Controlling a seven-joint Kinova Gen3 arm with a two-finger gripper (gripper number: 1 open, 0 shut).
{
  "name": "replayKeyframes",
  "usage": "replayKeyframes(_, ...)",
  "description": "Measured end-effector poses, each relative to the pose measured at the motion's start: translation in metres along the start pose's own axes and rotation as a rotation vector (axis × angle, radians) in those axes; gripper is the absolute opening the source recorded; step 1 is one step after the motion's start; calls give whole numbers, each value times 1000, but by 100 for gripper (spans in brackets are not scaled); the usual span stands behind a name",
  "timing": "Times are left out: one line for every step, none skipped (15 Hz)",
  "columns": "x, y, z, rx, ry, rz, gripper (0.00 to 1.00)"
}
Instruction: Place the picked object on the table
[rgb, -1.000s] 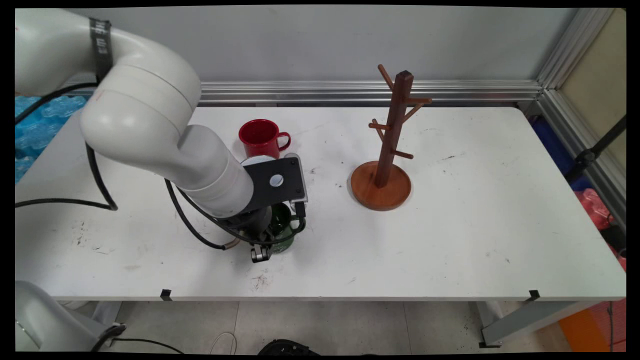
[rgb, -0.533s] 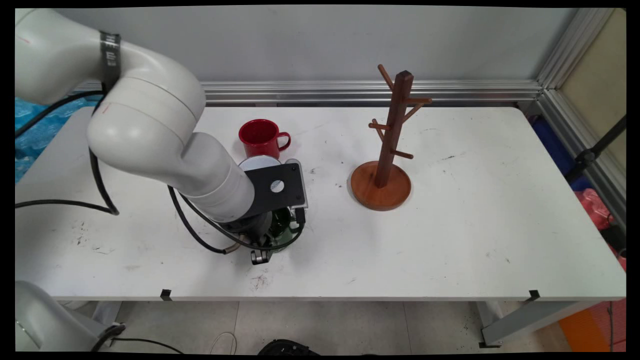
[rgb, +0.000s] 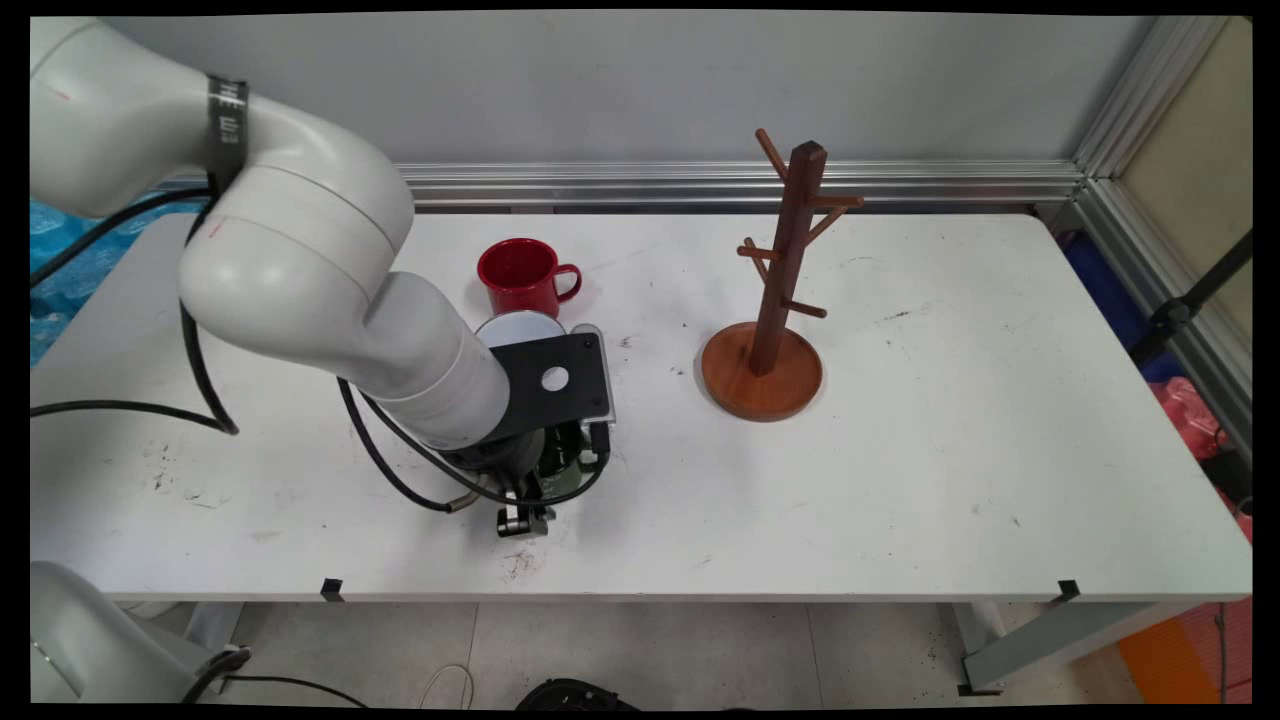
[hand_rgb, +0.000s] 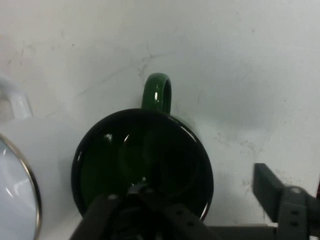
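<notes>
Currently, the gripper (hand_rgb: 200, 185) hangs low over the green mug (hand_rgb: 145, 165), its fingers apart: 1 inside the mug, 1 outside its rim. A white mug (hand_rgb: 15, 165) stands close beside the green mug; the red mug (rgb: 517, 272) stands beyond it, the wooden mug tree (rgb: 775, 300) well apart.

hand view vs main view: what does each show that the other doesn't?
Hand view only: the green mug's dark inside and its handle, with one finger inside the rim and the other outside.
Main view only: the red mug, the wooden mug tree, and the arm reaching in from the left.
Both: the green mug, the white mug beside it, the gripper, the white table.
</notes>
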Motion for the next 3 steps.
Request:
replayKeyframes(0,0,0,-2,3,0,100)
replayKeyframes(0,0,0,-3,6,-1,100)
replayKeyframes(1,0,-1,-4,10,-2,100)
